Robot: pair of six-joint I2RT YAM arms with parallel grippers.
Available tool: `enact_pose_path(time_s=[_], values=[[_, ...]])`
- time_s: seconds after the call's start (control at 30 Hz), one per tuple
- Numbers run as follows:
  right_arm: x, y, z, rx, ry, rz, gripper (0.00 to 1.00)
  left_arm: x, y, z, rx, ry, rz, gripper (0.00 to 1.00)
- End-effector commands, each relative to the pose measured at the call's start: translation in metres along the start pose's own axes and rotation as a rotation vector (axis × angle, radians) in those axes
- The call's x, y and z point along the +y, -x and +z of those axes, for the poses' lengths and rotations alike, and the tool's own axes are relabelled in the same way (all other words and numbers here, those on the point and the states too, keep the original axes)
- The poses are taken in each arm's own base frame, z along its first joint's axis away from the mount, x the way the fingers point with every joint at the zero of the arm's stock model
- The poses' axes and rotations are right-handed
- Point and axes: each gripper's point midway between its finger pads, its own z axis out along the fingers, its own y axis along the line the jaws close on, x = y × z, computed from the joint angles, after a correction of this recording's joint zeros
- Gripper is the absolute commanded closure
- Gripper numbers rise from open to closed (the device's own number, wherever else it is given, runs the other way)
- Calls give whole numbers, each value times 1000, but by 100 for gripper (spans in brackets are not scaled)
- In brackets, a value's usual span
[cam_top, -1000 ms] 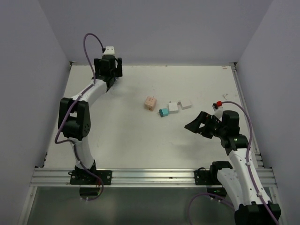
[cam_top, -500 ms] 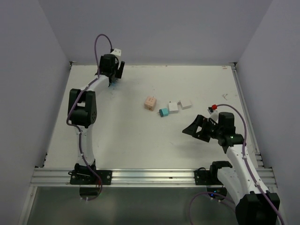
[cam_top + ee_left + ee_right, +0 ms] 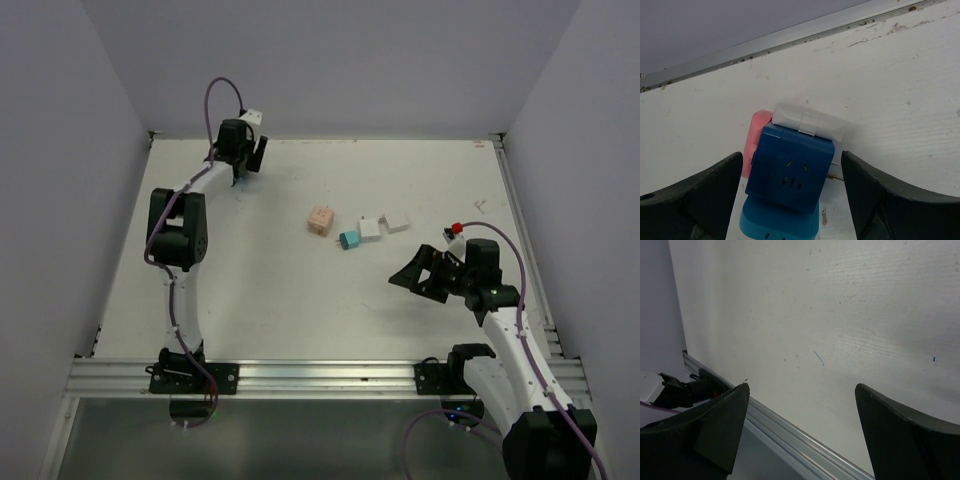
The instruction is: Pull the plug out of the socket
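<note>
Blue socket cube point(image 3: 790, 167) sits lower centre of the left wrist view, at the table's point(image 3: 260, 290) upper-left corner, with the white plug point(image 3: 807, 121) still seated on its far face and a pink plug point(image 3: 756, 140) on its left. Left gripper point(image 3: 791, 162) has just started narrowing around the cube, but both fingers are clear of it and nothing is held; probably bracing the socket. Right gripper point(image 3: 802, 387) is spread wide at lower right of the top view, having edged down, so the pull is not started.
</note>
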Motion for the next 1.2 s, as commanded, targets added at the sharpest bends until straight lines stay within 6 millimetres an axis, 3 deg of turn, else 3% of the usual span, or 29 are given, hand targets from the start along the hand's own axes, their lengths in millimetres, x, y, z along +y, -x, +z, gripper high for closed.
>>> enact_pose_path(time_s=[0.0,0.2,0.47,0.53,0.57,0.63,0.67,0.7,0.77,0.8,0.83,0.93,1.0,1.03,1.07,1.1,1.13,1.17], values=[[10,5,-2,-6,36,-19,9,8,-6,10,0,3,12,18],[10,6,-1,-8,35,-15,9,8,-10,15,11,1,13,23],[11,7,-3,-18,37,-24,9,8,2,-7,-15,-29,-26,55],[12,8,-4,-23,38,-34,9,3,-3,-14,-6,-51,-45,58],[13,9,-4,-28,39,-40,9,4,3,-23,-17,-56,-53,63],[13,10,-5,-38,38,-58,9,0,-9,-32,9,-68,-76,64],[14,11,-6,-42,37,-71,9,2,-1,-45,-4,-63,-85,66],[12,10,-7,-41,27,-78,9,-4,-16,-51,25,-72,-89,71],[12,13,-9,-49,16,-110,9,-3,-9,-73,7,-73,-118,72],[12,13,-9,-46,15,-116,9,-13,-23,-81,38,-90,-117,72],[13,14,-10,-51,18,-128,9,-14,-18,-95,28,-91,-134,72],[16,13,-9,-60,37,-132,10,-35,-36,-125,75,-93,-152,73],[20,15,-9,-72,58,-136,10,-62,-56,-144,129,-116,-137,73],[21,14,-9,-73,64,-137,10,-69,-57,-159,138,-129,-139,74],[21,14,-8,-72,68,-138,10,-89,-60,-171,143,-169,-125,74],[22,15,-9,-76,71,-141,10,-100,-79,-181,178,-188,-131,74],[23,15,-9,-75,75,-143,10,-103,-76,-195,163,-199,-142,78],[25,15,-9,-75,82,-147,10,-117,-93,-207,189,-233,-123,79]])
